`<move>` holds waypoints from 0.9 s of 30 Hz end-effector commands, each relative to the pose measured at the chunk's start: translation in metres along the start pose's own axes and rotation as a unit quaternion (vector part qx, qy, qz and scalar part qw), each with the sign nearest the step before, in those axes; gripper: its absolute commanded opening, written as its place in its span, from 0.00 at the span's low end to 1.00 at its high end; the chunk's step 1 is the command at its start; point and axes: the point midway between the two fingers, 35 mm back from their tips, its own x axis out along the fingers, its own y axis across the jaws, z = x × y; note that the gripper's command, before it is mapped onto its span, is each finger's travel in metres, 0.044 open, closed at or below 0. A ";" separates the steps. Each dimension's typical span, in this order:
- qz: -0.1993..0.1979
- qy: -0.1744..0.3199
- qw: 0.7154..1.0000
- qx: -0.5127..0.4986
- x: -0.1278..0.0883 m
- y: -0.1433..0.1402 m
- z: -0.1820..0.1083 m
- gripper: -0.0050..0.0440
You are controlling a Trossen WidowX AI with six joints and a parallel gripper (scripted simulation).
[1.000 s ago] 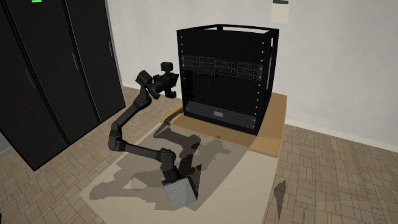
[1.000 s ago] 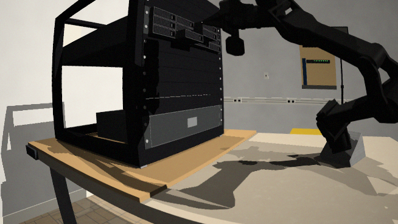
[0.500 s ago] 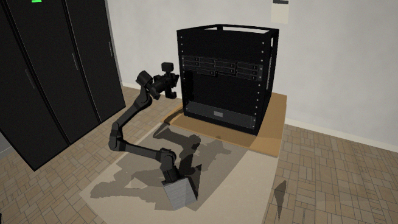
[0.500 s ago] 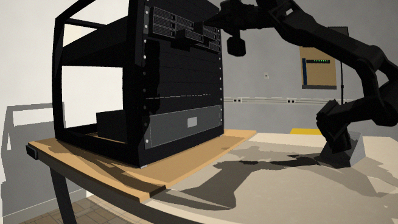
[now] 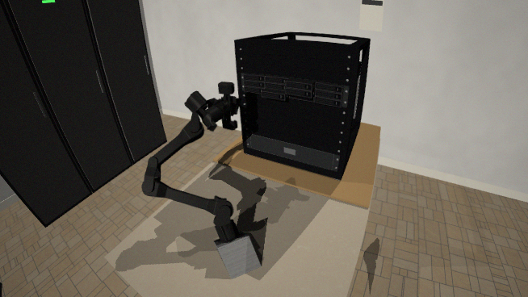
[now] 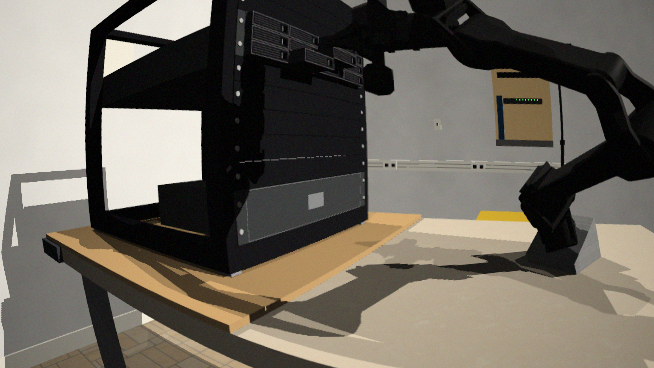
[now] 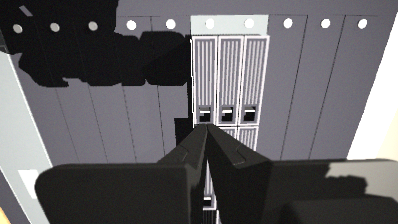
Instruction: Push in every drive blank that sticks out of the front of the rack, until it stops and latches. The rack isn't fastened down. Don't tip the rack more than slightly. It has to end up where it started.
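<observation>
"Listing the top view, left to right: item one?"

"Dark cabinets [image 5: 69, 89], left of the frame, doors shut, contents unseen."

"Item two?"

"The gripper [image 5: 242, 102] [image 6: 326, 42] [image 7: 205, 130], centre, fingers pressed narrow with nothing between them; presumably a blunt pusher. Contact, I cannot tell."

"Item three?"

"One open-framed rack [image 5: 292, 121] [image 6: 310, 112] [image 7: 330, 90], right of centre, upright on a wooden board [image 5: 357, 190] [image 6: 290, 270]. Being unfastened, it likely wants slow, square pushes."

"Contents?"

"A band of drive blanks across its upper front, a grey panel [image 5: 266, 146] [image 6: 275, 207] low down. One protruding blank [image 5: 298, 93] [image 6: 314, 59] juts plainly at upper middle in the exterior view; work remains."

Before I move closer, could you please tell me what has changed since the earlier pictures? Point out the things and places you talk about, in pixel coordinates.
The gripper [image 5: 243, 102] [image 6: 324, 42] [image 7: 205, 130] has moved forward, toward the rack [image 5: 292, 121] [image 6: 300, 125] [image 7: 287, 75]. The drive blank jutting out by its tip still shows that way; it has not been pushed home yet. Nothing was grasped or released. The rack looks unmoved.
</observation>
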 end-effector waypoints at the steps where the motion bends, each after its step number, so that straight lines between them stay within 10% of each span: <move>1: -0.004 0.001 1.000 -0.003 0.013 -0.004 0.002 0.00; 27: -0.004 0.001 1.000 -0.003 0.069 -0.005 0.001 0.00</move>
